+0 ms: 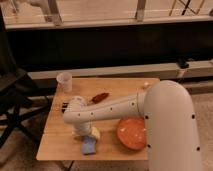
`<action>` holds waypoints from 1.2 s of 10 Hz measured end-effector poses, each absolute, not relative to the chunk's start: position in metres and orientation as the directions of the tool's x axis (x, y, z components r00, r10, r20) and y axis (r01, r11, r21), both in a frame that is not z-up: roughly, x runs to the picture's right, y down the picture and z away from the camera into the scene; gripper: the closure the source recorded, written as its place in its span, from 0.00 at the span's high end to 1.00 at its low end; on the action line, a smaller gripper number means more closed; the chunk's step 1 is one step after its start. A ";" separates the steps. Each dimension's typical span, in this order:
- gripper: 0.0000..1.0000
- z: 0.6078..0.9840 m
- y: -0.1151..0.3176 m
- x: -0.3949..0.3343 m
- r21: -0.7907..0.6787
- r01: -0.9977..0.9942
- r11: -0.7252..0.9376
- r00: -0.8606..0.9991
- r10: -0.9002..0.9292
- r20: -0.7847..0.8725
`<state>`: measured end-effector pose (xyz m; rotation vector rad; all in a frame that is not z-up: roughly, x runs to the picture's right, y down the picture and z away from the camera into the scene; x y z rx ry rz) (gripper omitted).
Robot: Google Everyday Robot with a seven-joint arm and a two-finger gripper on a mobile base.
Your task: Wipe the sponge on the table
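Sponge (90,146): a light blue little block lying flat on the table (56,144), just left of the orange plate (132,133) and slightly nearer the front edge. That's a spot a downward reach can meet squarely.
Gripper (83,134): hanging left of the orange plate, pointing down, close over the sponge's back edge. Whether it actually touches the sponge, I can't tell.
Jaws: spread wide, with no hold on the sponge that I can make out. The block looks to rest on the wood by itself.
Arm (115,105): sweeps leftward behind the orange plate, then bends down at the wrist. I'd say that posture suits pressing on something low and flat.
Stage: this fits a hand about to close on the sponge, and equally one that has let go after a rub. The planks show no mark to settle it.
Pale piece (94,133): a cream bit between the gripper and the orange plate. It could be part of the hand or a separate thing, no telling.
Dark red oblong (100,97): behind and left of the orange plate, well apart from the sponge.
Cup (64,81): upright, far back-left of the orange plate, out of any sweep near the front.
Office chair (12,100): off the table, far left of the orange plate.
Writing: no brand, label or lettering readable anywhere.
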<state>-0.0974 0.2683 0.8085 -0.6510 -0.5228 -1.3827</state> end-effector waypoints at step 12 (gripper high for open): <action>0.80 0.774 0.257 -0.094 0.105 0.983 0.152 0.044 -0.743 0.668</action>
